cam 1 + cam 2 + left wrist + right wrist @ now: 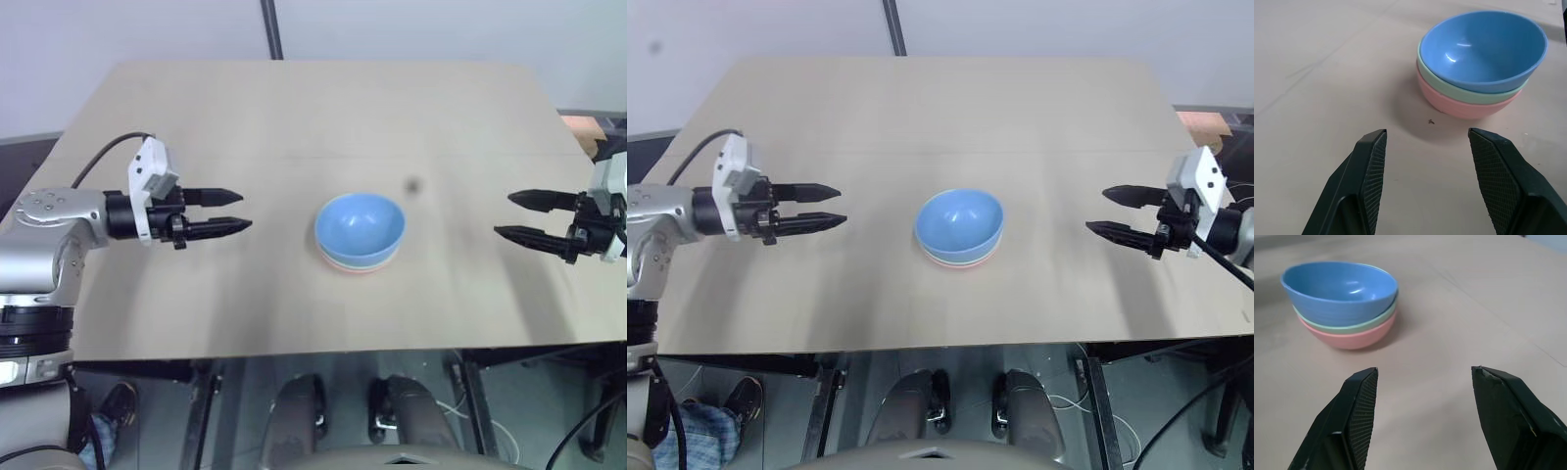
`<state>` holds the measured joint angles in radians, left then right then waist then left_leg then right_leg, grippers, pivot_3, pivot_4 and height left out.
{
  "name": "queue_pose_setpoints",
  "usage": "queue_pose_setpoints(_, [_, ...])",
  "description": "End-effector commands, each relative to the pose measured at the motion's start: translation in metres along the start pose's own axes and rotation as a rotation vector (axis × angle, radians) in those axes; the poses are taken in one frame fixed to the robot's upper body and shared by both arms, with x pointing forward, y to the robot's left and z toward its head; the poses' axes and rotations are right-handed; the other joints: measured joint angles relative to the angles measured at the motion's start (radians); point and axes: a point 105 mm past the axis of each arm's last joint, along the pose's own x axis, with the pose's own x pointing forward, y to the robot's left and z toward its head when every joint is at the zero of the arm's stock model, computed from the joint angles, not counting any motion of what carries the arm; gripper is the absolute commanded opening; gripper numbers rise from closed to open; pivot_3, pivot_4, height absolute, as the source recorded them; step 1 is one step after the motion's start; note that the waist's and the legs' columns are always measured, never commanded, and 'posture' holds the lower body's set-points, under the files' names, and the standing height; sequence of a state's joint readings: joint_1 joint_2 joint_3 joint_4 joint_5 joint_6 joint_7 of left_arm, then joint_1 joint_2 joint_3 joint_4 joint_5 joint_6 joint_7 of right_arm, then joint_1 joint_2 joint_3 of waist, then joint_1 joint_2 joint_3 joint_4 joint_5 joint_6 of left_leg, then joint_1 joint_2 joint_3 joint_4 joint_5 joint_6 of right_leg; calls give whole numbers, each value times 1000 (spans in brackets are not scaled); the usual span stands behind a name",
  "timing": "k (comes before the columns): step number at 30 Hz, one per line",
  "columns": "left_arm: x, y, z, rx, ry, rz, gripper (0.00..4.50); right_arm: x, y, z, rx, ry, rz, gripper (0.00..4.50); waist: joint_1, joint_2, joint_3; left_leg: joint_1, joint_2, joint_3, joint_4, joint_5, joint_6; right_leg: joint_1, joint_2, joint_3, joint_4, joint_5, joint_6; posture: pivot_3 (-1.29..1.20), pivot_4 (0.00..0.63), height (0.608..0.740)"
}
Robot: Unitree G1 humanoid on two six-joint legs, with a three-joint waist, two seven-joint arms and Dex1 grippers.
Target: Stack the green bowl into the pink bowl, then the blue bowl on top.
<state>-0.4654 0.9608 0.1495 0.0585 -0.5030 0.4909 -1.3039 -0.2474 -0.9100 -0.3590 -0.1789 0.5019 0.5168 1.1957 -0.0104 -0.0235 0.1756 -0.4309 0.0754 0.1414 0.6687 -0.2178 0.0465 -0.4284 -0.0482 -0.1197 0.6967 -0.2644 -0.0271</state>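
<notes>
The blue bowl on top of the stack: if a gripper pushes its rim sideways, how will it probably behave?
The blue bowl looks smooth and sits slightly tilted in the green bowl, so it would probably slide or rock. It seems stiff and light. The whole stack may shift on the table.

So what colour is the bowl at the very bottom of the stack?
Pink bowl, clearest in the left wrist view.

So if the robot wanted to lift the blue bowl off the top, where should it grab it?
Probably by the rim of the blue bowl, which sits tilted above the green bowl. The right gripper could come from its side, one of its fingers inside the open hollow, one outside the wall.
</notes>
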Motion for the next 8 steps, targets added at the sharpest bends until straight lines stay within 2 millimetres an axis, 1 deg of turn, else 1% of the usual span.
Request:
queue_pose_setpoints(1, [-3, 0, 9, 58, -24, 21, 2816, -13, -3, 6, -45, -21, -33, 3334, 1, 0, 0, 0, 0, 0, 0, 0, 0, 0, 0, 0, 0, 0, 0, 0, 150, 740])
queue_pose_setpoints(8, [-2, 0, 6, 73, -24, 17, 2816, -20, 0, 2, -40, 13, -22, 3334, 0, 0, 0, 0, 0, 0, 0, 0, 0, 0, 0, 0, 0, 0, 0, 0, 150, 740])
